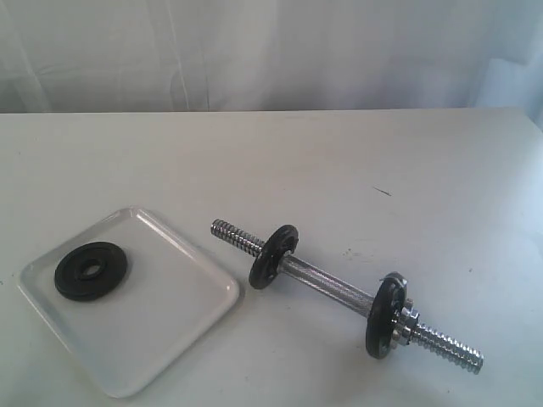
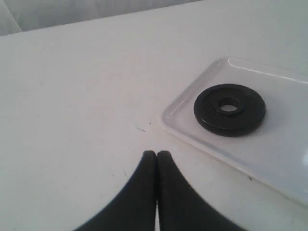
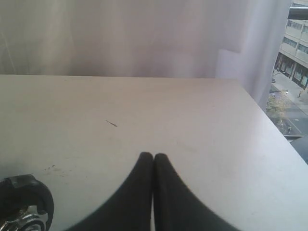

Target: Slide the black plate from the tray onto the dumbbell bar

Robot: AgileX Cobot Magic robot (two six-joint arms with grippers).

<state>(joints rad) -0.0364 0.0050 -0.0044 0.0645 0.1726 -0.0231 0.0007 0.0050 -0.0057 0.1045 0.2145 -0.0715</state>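
The small, flat, round matte black plate [image 1: 92, 270] is seen lying flat in the shallow, glossy white square tray [image 1: 161, 326], towards its far left part, centre hole up. The tray is set at the near left of the white worktop [image 1: 339, 161]. Just to its right, the short chrome steel dumbbell bar [image 1: 327, 285] is laid slantwise, running from the middle towards the near right. Two black discs are carried on it: a left disc [image 1: 273, 256] and a right disc [image 1: 386, 314], the latter backed by a chrome collar nut [image 1: 408, 324]. The bar's left threaded end [image 1: 232, 235] is bare and pointed towards the tray.

The left hand [image 2: 156, 155] is held over bare worktop near the tray, its fingers pressed together and nothing gripped. The right hand [image 3: 153, 157] is likewise closed and empty, near the right disc.

No step is judged to be begun; the reach for the plate is the one in hand. For the next move the left hand would need to be opened and brought over the plate. Since the plate lies flush, a grip would have to be taken at its rim or hole. The plate would then have to be tipped upright so that its hole lines up with the bare threaded end. The bar may roll when pushed, so steadying by the right hand is likely called for.
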